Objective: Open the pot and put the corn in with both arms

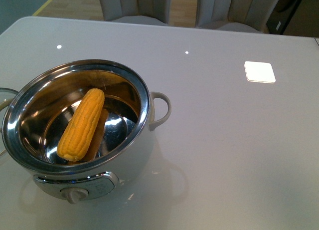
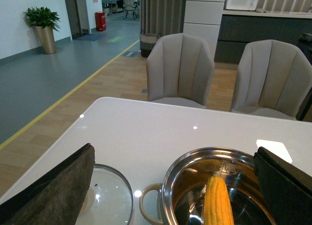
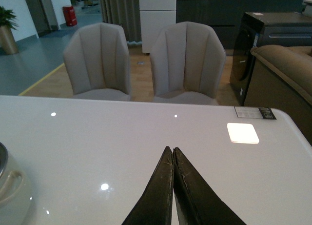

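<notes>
Lying inside pot (image 1: pixel 144 98), corn (image 1: pixel 82 124) rested on steel floor, long axis slanted from near-left rim toward far-right. Lid (image 2: pixel 109 195) sat off pot, on worktop (image 1: pixel 224 140) just beside its left. Left claw (image 2: pixel 175 186) nearer: pads spread wide, empty, held up short of pot. Right claw (image 3: pixel 173 159) pressed together, empty, high over bare worktop, well right of pot. Task judged essentially done.

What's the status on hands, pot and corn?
Left hand open, empty, held up short of the pot. Right hand shut, empty, over bare table. Corn lying inside the open pot; glass lid off, beside it. Nothing in the way.
</notes>
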### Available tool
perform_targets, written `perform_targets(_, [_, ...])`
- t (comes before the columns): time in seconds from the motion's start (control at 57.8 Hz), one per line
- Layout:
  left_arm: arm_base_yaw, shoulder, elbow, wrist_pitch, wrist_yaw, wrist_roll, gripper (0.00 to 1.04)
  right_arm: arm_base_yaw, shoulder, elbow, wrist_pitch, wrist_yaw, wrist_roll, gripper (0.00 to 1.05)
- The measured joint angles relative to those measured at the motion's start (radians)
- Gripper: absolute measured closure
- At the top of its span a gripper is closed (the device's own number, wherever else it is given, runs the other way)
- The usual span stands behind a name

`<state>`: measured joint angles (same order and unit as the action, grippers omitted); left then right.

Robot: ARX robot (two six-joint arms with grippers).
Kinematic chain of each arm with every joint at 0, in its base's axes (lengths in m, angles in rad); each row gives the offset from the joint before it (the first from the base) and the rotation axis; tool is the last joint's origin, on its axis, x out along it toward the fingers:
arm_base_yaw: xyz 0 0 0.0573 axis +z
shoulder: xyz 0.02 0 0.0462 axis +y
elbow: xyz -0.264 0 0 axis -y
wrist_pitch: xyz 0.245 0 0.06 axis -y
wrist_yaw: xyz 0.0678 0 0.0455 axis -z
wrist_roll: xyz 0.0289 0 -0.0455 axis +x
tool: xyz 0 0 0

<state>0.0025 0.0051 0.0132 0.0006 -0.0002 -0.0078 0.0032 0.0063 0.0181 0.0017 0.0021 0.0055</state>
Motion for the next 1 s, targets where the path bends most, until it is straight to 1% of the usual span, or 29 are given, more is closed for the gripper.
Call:
perform_targets(0.069, [0.000, 0.000, 0.000, 0.000, 0.000, 0.000, 0.07, 0.000, 0.000, 0.000, 0.000, 0.000, 0.000, 1.03])
perform_targets(0.121, [0.000, 0.000, 0.000, 0.000, 0.000, 0.000, 0.07, 0.000, 0.000, 0.000, 0.000, 0.000, -0.001, 0.96])
perform_targets(0.208, [0.000, 0.000, 0.000, 0.000, 0.000, 0.000, 0.07, 0.000, 0.000, 0.000, 0.000, 0.000, -0.001, 0.80])
perform_targets(0.225, [0.000, 0.000, 0.000, 0.000, 0.000, 0.000, 0.07, 0.000, 0.000, 0.000, 0.000, 0.000, -0.001, 0.78])
perform_targets(0.294, [0.000, 0.000, 0.000, 0.000, 0.000, 0.000, 0.07, 0.000, 0.000, 0.000, 0.000, 0.000, -0.001, 0.61])
perform_targets(0.312, [0.000, 0.000, 0.000, 0.000, 0.000, 0.000, 0.07, 0.000, 0.000, 0.000, 0.000, 0.000, -0.001, 0.59])
perform_targets(0.381, [0.000, 0.000, 0.000, 0.000, 0.000, 0.000, 0.07, 0.000, 0.000, 0.000, 0.000, 0.000, -0.001, 0.45])
perform_targets(0.398, [0.000, 0.000, 0.000, 0.000, 0.000, 0.000, 0.07, 0.000, 0.000, 0.000, 0.000, 0.000, -0.001, 0.43])
perform_targets(0.467, [0.000, 0.000, 0.000, 0.000, 0.000, 0.000, 0.07, 0.000, 0.000, 0.000, 0.000, 0.000, -0.001, 0.30])
perform_targets(0.571, [0.000, 0.000, 0.000, 0.000, 0.000, 0.000, 0.07, 0.000, 0.000, 0.000, 0.000, 0.000, -0.001, 0.13])
perform_targets(0.623, [0.000, 0.000, 0.000, 0.000, 0.000, 0.000, 0.07, 0.000, 0.000, 0.000, 0.000, 0.000, -0.001, 0.07])
perform_targets(0.692, [0.000, 0.000, 0.000, 0.000, 0.000, 0.000, 0.07, 0.000, 0.000, 0.000, 0.000, 0.000, -0.001, 0.09])
perform_targets(1.004, [0.000, 0.000, 0.000, 0.000, 0.000, 0.000, 0.07, 0.000, 0.000, 0.000, 0.000, 0.000, -0.001, 0.09])
